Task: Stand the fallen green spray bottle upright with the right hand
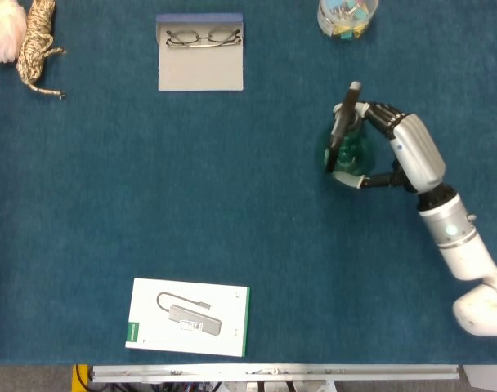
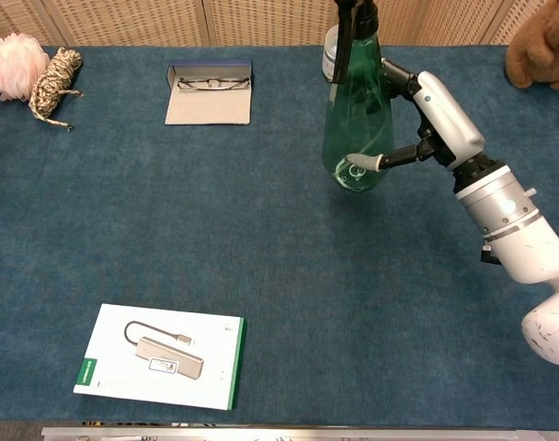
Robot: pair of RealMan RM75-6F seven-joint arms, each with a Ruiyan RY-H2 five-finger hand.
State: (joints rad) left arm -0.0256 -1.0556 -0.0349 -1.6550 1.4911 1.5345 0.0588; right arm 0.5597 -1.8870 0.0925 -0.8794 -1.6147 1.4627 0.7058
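- Far left of the glasses case, at the table's back corner, you have a pink bath pouf (image 2: 15, 62) and a coil of twine (image 2: 53, 79) just beside it.
- Glasses case (image 1: 200, 51) lies open near the back edge on the blue table (image 1: 150, 188), a pair of glasses (image 1: 203, 36) resting on it.
- White adapter box (image 2: 162, 356) sits well in front of the glasses case, near the front edge.
- Green spray bottle (image 2: 356, 129) is to the right of the glasses case, standing about upright, black trigger head on top; cannot tell if its base touches the cloth.
- Clear jar (image 1: 347, 16) of small bits is behind the bottle, far right of the case along the back edge.
- Your right hand (image 2: 425, 119) wraps the bottle body from its right side, fingers (image 2: 364, 163) curled round the lower part, grasping it.
- Brown plush toy (image 2: 540, 48) is at the far right back corner.
- Left hand shows in neither view.
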